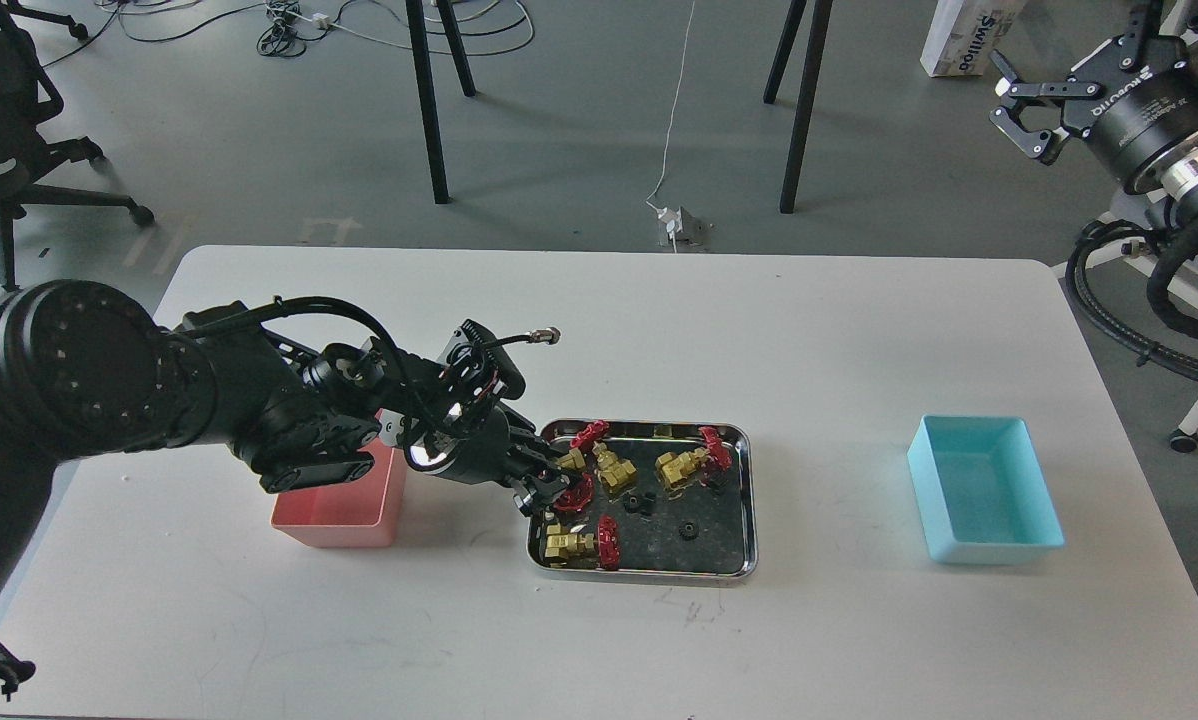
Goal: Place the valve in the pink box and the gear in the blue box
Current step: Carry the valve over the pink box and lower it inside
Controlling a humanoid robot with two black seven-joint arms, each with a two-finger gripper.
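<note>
Left tool (pixel 556 483) is lowered into the tray's (pixel 649 572) left edge, fingers around a valve (pixel 571 462); grip cannot be confirmed. Pink box (pixel 344 515) lies just left, behind the arm. Right tool (pixel 1021 108) is spread, raised well away.

Grey floor (pixel 209 150) (cables strewn); office chair (pixel 19 150)

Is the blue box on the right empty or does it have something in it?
Empty. The blue box shows only its bare cyan floor; the black gears lie in the steel tray.
</note>
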